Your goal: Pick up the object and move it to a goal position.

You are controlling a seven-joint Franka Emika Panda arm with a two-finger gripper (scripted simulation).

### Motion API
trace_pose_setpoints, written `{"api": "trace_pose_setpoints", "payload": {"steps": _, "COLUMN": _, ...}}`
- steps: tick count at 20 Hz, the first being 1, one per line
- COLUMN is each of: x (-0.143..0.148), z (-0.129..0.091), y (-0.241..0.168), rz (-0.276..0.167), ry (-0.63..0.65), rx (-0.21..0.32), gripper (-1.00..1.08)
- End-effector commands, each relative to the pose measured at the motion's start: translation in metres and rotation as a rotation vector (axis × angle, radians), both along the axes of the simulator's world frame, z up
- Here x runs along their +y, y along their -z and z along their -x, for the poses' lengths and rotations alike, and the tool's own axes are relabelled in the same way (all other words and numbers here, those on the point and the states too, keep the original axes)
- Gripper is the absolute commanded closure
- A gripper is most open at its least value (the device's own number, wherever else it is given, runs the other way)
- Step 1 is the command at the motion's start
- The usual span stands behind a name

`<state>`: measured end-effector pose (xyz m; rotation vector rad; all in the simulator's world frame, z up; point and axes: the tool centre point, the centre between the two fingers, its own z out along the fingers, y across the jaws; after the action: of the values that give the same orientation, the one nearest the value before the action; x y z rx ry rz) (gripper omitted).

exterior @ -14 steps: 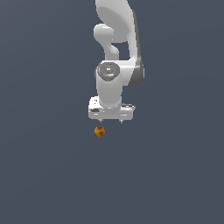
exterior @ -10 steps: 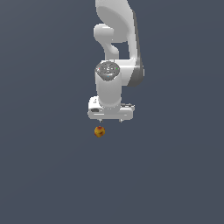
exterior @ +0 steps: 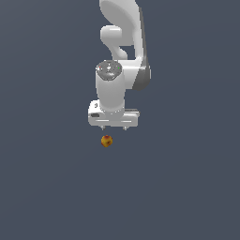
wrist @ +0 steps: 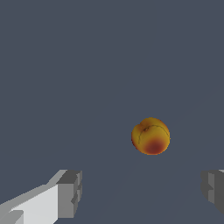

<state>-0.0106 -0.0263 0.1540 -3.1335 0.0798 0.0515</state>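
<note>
You have the white arm [exterior: 119, 70] coming down from the top centre of the exterior view, with its pincer [exterior: 113, 127] just above the middle of the frame and pointing down toward the dark grey bench [exterior: 47, 187]. Your object, the small orange-yellow ball with red patches [exterior: 107, 140], sits on the bench just below the pincer, slightly toward the exterior view's left of its centre line. A narrow strip of bench shows between the ball and the fingertips, so nothing is touching it.

In the wrist view you see the ball [wrist: 151, 136] a little right of centre, its reddest patch on the lower side and a faint crease across its top. The pincer [wrist: 142, 192] is spread wide: one grey finger pad [wrist: 70, 194] shows at the lower left of that frame on its white finger, and the other [wrist: 213, 189] is cut off at the lower right edge. The ball lies apart from both pads, and the gap between them is far wider than the ball itself.
</note>
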Motion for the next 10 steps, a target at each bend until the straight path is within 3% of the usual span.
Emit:
{"api": "trace_pose_setpoints", "payload": {"steps": 1, "x": 0.0006, "z": 0.0002, "y": 0.0006, "rz": 0.0, "ry": 0.001, "rx": 0.001, "gripper": -0.92}}
{"api": "trace_pose_setpoints", "payload": {"steps": 10, "x": -0.0035, "z": -0.0001, "y": 0.0085, "rz": 0.0, "ry": 0.096, "rx": -0.001, "gripper": -0.92}}
